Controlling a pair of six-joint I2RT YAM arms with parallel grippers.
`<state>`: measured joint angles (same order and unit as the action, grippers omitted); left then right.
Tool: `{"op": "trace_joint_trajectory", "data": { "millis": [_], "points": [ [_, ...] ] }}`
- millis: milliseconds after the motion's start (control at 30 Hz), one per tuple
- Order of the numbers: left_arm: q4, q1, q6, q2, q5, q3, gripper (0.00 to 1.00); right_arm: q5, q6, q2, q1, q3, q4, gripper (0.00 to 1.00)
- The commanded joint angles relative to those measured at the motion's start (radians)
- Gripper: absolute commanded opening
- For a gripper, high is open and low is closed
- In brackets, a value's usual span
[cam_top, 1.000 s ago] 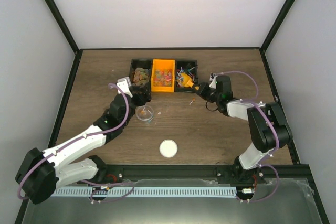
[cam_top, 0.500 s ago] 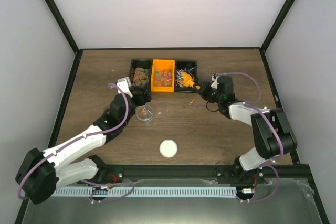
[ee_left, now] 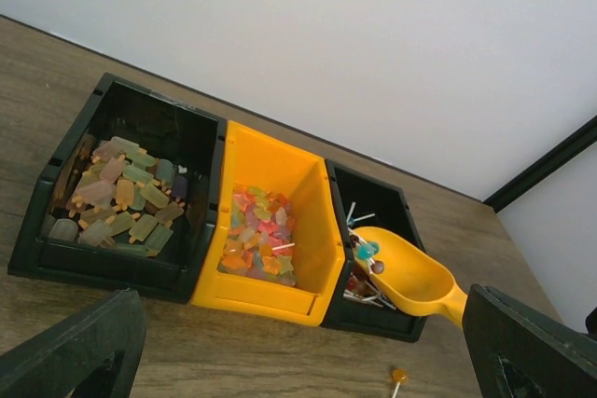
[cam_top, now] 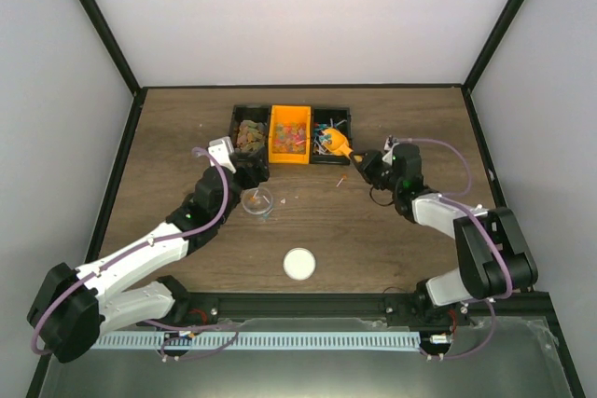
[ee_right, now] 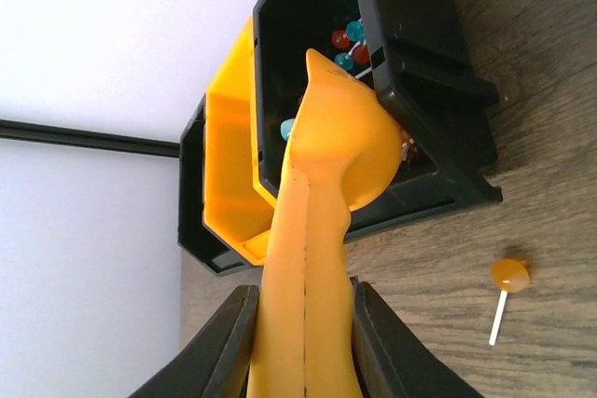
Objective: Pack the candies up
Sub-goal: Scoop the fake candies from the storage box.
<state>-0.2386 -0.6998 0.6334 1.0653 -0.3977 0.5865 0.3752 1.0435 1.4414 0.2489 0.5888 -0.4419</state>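
Few candies (ee_left: 366,251) ride the scoop (ee_right: 322,156), still at the bin (ee_right: 422,72); right gripper (ee_right: 300,333) pinches its handle, left gripper (ee_left: 303,353) spread. Load isn't ready yet for transfer.

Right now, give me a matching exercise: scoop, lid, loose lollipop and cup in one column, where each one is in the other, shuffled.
1 scoop
2 lid
3 loose lollipop
4 cup

A by the left gripper
B alone at the near side
C in the right gripper, bowl at the right bin
D lying in front of the right bin

Pairs: 1-C, 2-B, 3-D, 4-A
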Motion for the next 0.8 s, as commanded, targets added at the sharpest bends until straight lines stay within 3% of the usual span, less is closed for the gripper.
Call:
{"op": "trace_joint_trajectory", "data": {
  "millis": [0,200,400,533,767],
  "points": [
    [-0.016,0.003,0.011,0.006,0.011,-0.011,0.95,-0.01,0.062,-0.049,-0.024,-0.039,-0.088,0.01],
    [-0.001,0.004,0.006,0.002,-0.01,-0.006,0.95,0.009,0.078,-0.102,-0.028,-0.089,-0.148,0.01],
    [0.19,0.017,0.03,0.055,-0.051,0.097,0.94,0.072,0.088,-0.142,-0.028,-0.097,-0.15,0.01],
    [0.18,0.038,0.036,0.053,-0.017,0.086,0.94,0.055,0.054,-0.145,-0.028,-0.06,-0.083,0.01],
    [0.175,0.073,0.059,0.047,0.008,0.071,0.94,0.123,0.078,-0.133,-0.029,-0.084,-0.138,0.01]
  ]
}}
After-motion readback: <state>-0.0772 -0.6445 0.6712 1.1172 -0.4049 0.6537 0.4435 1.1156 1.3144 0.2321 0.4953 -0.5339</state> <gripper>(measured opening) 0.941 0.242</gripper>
